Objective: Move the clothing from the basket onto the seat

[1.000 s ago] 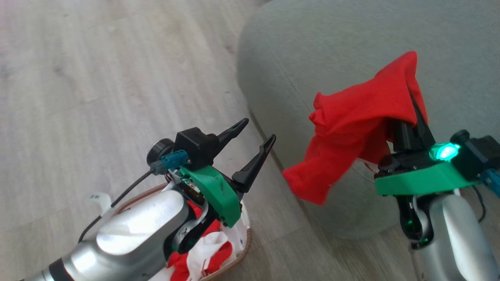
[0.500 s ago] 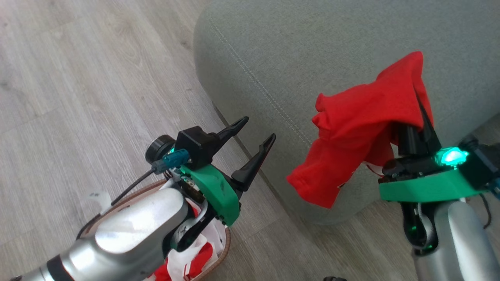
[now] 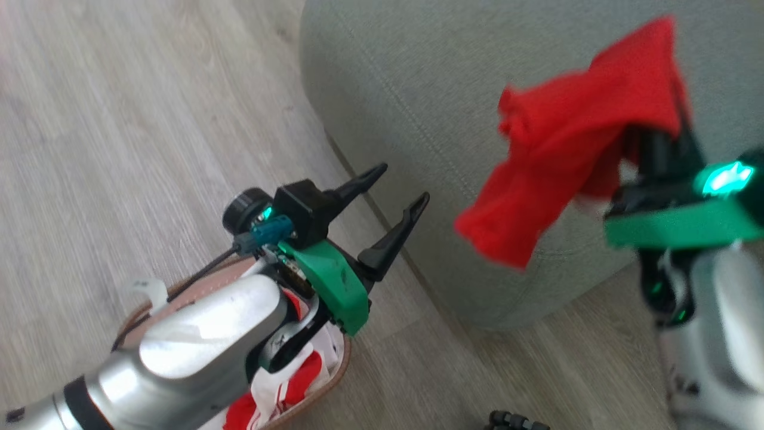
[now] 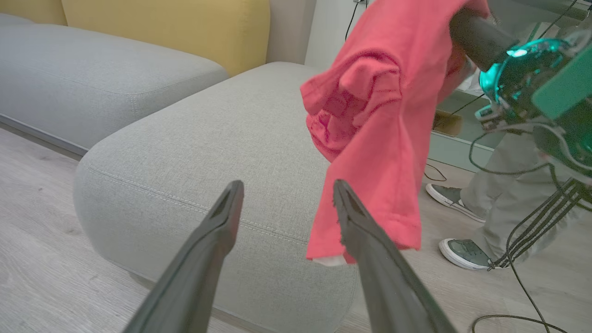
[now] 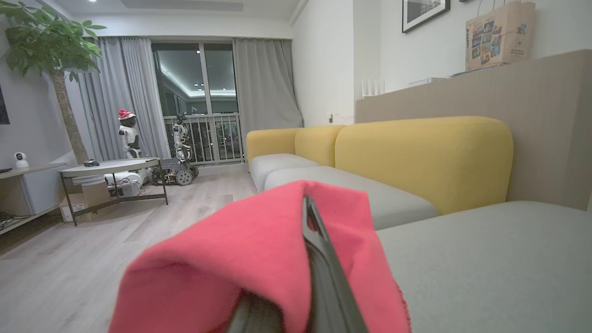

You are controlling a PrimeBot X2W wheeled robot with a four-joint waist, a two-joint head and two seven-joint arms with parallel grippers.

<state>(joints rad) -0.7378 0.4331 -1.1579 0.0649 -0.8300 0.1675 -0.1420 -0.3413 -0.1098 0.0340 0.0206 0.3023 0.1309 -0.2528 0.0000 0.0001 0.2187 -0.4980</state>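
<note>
Looking down, we are seeing the grey-green seat (image 3: 418, 89), the basket (image 3: 334, 382) sitting on the floor (image 3: 119, 119) beside it holding red and white clothing (image 3: 292, 382), our right end effector (image 3: 677, 128) pinching a red garment (image 3: 561, 137) up by the seat, our left end effector (image 3: 401, 183) gaping empty.

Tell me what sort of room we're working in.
Most likely a home living room: a yellow-backed sofa, curtained glass doors, and a low table beside a potted tree.
</note>
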